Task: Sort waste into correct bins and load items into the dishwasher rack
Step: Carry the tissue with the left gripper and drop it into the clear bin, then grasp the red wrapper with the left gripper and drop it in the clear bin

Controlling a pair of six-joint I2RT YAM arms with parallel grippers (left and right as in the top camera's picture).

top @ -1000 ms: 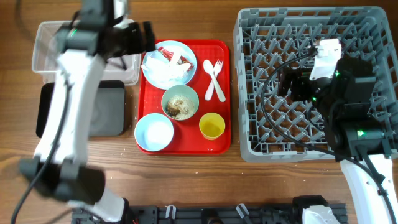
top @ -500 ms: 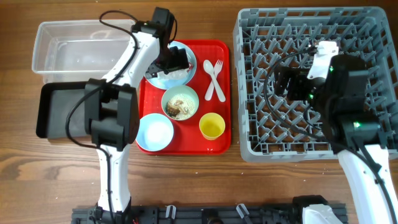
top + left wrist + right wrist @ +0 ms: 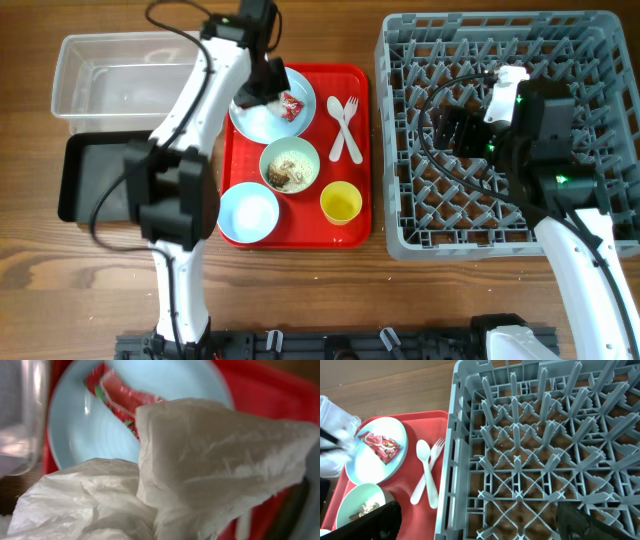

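Now L end effector (image 3: pixel 262 82) grips crumpled white paper (image 3: pixel 200 460) above light blue plate (image 3: pixel 265 122); R end effector (image 3: pixel 480 521), fingers spread, hovers well right of plate over dishwasher rack (image 3: pixel 600 60).

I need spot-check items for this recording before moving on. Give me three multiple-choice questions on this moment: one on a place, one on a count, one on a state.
1. Where does the red-and-white wrapper lie? A) on the light blue plate B) in a bowl C) on bare wood
2. How many bowls stand on the red tray? A) one B) two C) three
3. How is the right claw? A) shut on a fork B) shut on a cup C) open, empty

1 A: it lies on the plate's bare face.
2 B: the pale green bowl and the light blue bowl.
3 C: the right wrist view shows it spread wide above the dishwasher rack.
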